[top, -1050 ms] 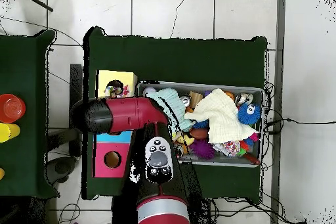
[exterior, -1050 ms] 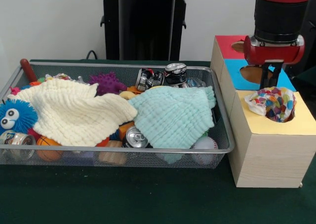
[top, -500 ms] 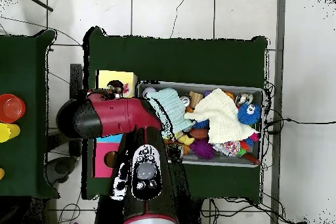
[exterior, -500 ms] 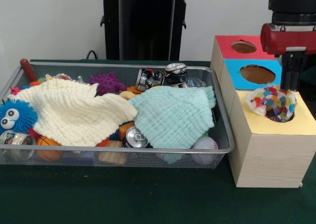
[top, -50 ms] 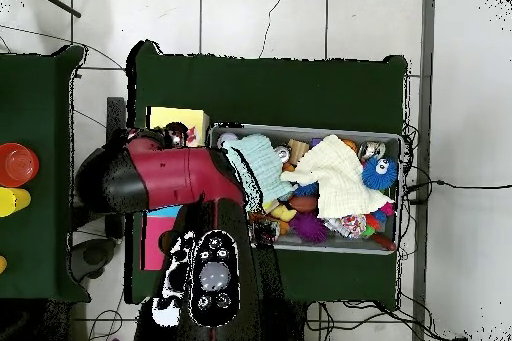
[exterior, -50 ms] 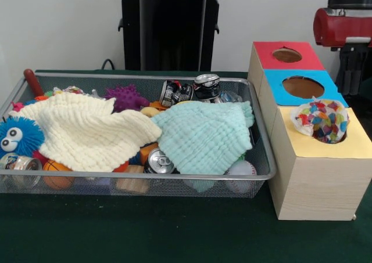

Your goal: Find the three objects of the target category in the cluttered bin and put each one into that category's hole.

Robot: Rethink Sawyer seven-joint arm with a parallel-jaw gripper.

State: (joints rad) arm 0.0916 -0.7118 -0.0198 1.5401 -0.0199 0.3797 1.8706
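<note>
The multicoloured ball [exterior, -50 ms: 321, 120] is sitting wedged in the yellow hole [exterior, -50 ms: 340, 136] of the sorting box [exterior, -50 ms: 314, 176], probably too wide to drop, while the gripper [exterior, -50 ms: 350, 71] is hanging beside it, jaws' state unclear.

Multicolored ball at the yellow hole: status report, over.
Gripper up beside the box, holding nothing; open or shut unclear. Multicolored ball sits in the yellow hole, not dropped through. Two cloths cover the bin clutter.

**No legible text**

We are finding no readable words, brands or numbers anywhere; the crushed cans [exterior, -50 ms: 192, 90] in the wire bin [exterior, -50 ms: 256, 158] are showing printing, but we are unable to make any of it out.
</note>
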